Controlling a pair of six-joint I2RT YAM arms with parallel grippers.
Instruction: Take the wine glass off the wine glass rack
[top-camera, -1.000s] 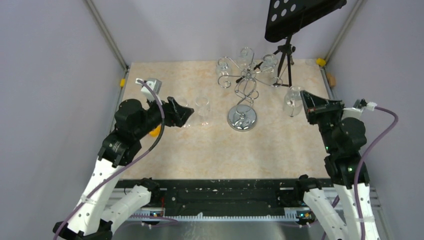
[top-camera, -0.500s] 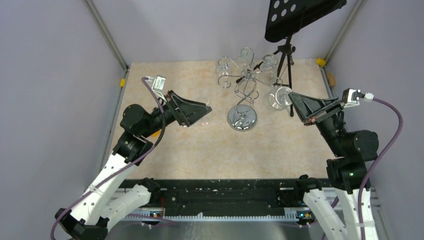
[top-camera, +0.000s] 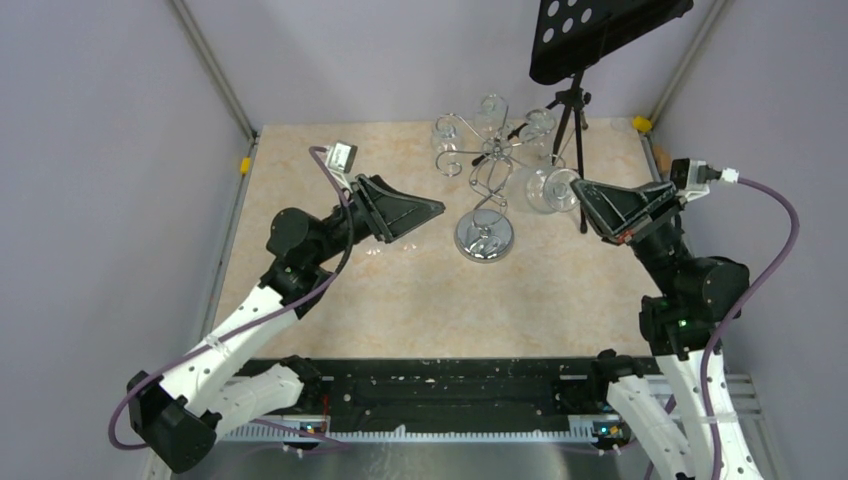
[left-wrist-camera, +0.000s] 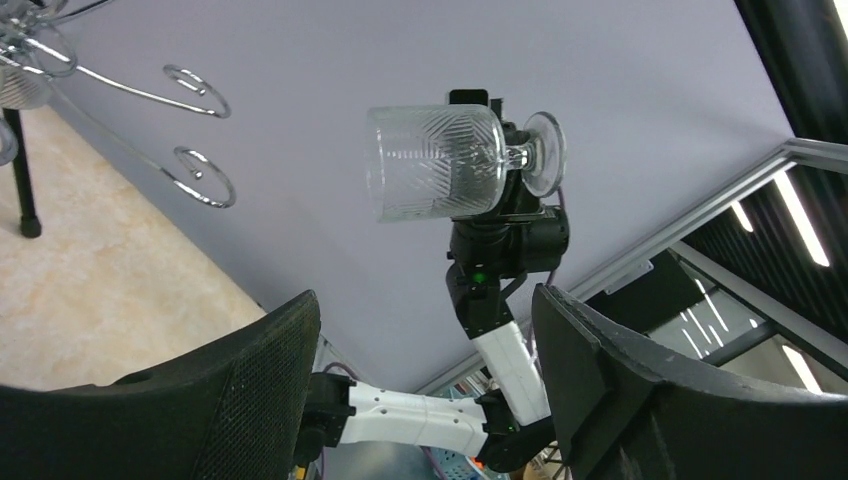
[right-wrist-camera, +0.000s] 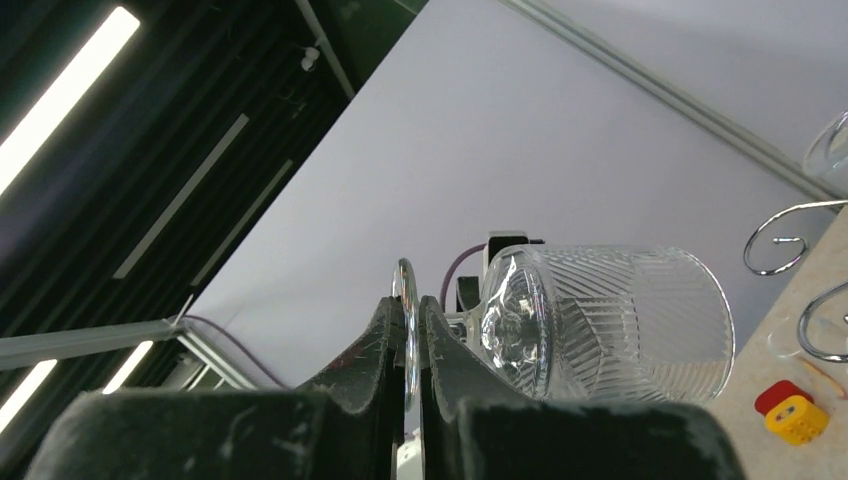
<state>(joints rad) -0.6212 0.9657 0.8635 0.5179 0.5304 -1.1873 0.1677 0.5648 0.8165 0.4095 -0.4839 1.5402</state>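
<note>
As your right claw (top-camera: 582, 190) pinches the clear ribbed wine glass (top-camera: 546, 190) beside the silver wire rack (top-camera: 487, 160), your left claw (top-camera: 436, 208) gapes.

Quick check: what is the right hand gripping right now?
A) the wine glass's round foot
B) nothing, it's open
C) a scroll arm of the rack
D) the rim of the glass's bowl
A: the right hand is shut on the thin disc foot of the wine glass, whose bowl lies sideways.
</note>
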